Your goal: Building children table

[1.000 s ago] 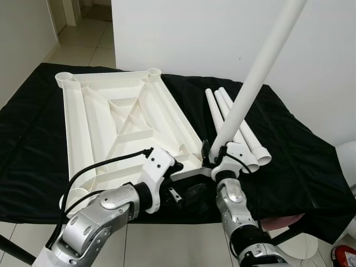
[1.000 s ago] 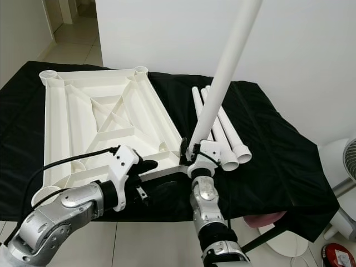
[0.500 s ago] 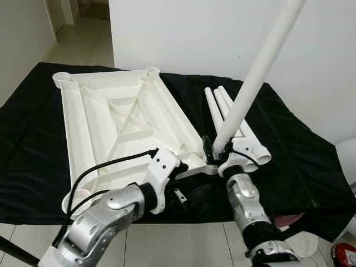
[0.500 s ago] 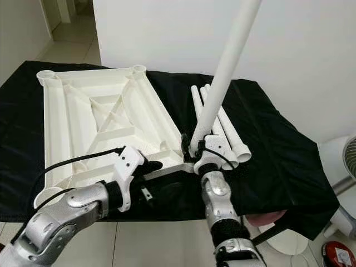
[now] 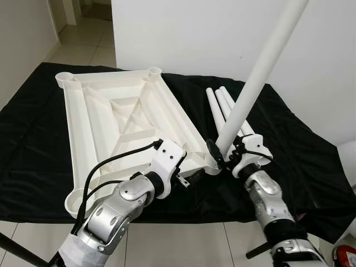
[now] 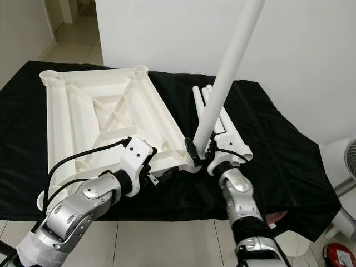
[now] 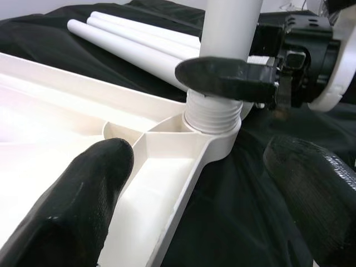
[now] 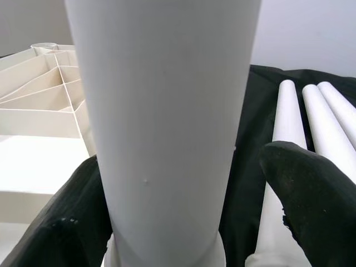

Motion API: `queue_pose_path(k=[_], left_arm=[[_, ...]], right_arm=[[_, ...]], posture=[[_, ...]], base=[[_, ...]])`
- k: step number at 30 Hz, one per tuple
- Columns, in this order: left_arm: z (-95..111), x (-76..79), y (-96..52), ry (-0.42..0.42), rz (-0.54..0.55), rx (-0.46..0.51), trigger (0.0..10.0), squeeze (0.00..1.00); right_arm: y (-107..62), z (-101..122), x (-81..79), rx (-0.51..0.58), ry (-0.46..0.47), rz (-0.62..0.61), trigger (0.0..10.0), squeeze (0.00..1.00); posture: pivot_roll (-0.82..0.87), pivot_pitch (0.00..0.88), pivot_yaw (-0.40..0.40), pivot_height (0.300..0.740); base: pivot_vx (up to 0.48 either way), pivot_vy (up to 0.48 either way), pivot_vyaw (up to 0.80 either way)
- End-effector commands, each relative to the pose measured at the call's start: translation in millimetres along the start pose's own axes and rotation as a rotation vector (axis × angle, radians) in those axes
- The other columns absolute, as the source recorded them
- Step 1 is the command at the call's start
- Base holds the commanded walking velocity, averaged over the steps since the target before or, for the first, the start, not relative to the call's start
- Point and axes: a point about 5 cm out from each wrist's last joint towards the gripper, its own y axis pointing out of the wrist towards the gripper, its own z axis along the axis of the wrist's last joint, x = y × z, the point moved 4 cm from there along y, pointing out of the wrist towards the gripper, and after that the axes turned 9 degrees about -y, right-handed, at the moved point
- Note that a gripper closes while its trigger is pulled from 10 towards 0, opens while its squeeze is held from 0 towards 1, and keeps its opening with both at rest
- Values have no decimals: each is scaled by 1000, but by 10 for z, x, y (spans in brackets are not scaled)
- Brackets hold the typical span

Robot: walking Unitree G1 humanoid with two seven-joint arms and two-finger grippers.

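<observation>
With our right gripper open around the long white plastic table leg (image 5: pixel 261 67), we are standing its threaded end in the near corner socket of the upside-down white ribbed tabletop (image 5: pixel 119 119). Our left gripper (image 7: pixel 194 206), fingers spread wide, is straddling that tabletop corner on the black cloth (image 5: pixel 300 144), near three spare white legs (image 5: pixel 222 108).
</observation>
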Motion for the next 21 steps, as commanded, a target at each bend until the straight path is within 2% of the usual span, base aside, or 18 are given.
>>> queue_pose_path(k=[1,5,8,9,13,14,17,18,20,21], left_arm=[[-2,3,26,17,15,0,10000,0],[-3,6,47,23,16,1,10000,0],[-2,6,58,24,17,2,10000,0],[-9,8,67,28,17,-3,10000,0],[-10,9,70,28,16,-4,10000,0],[-12,15,78,28,16,-5,10000,0],[-14,25,91,24,14,-6,10000,0],[-28,54,107,31,4,-15,10000,0],[-33,62,112,35,1,-18,10000,0],[-47,77,116,36,-6,-24,10000,0]], right_arm=[[-37,-18,27,-14,-5,13,10000,0],[-64,-18,21,-28,-29,111,10000,0],[-68,-10,36,-31,-52,133,10000,0],[-65,1,41,-35,-79,163,9529,0],[-62,5,50,-38,-87,169,9216,0],[-53,9,68,-43,-103,177,6941,0],[-41,13,89,-50,-117,192,6902,0],[-21,14,100,-57,-124,205,6235,0],[-16,14,102,-58,-125,209,6235,0],[-4,11,104,-61,-126,211,5765,0]], posture=[[12,0,-109,740],[10,0,-102,740],[8,0,-100,740],[7,0,-98,740],[7,0,-98,740],[4,0,-96,740],[4,0,-96,740],[5,0,-96,740],[5,0,-96,740],[5,0,-96,740]], base=[[0,0,0],[0,0,0],[0,0,0],[0,0,0],[0,0,0],[0,0,0],[0,0,0],[0,0,0],[0,0,0],[0,0,0]])
